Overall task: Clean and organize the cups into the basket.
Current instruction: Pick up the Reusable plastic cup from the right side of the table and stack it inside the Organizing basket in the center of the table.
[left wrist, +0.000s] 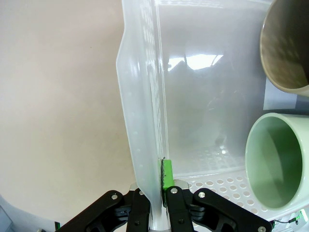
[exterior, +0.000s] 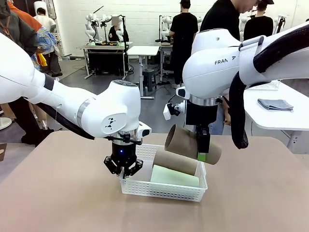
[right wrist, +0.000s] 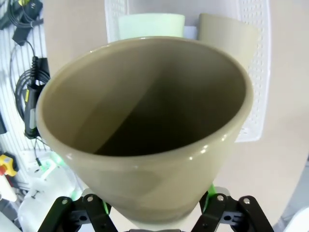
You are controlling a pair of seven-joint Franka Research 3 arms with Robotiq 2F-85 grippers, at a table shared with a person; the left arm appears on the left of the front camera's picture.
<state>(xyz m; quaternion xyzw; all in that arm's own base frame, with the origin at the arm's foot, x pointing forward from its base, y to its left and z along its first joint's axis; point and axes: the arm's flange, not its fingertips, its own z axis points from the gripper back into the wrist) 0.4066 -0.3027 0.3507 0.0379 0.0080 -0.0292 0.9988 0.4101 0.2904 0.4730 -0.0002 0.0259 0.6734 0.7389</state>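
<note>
- Tan tabletop (exterior: pixel 63 193) carries the white basket (exterior: pixel 164 189); one mint cup (exterior: pixel 175 177) and one tan cup (exterior: pixel 175 161) lie inside.
- Your left gripper (exterior: pixel 123 170) is pinched fully shut on the basket's left wall, steadying it.
- Your right gripper (exterior: pixel 203 150) clamps a third tan tumbler (exterior: pixel 192 145), tilted above the basket's far side.
- Lower it beside the others; keep the wall pinned until release.

The right arm (exterior: pixel 212 67) bears the partly hidden lettering "FRAN A".
</note>
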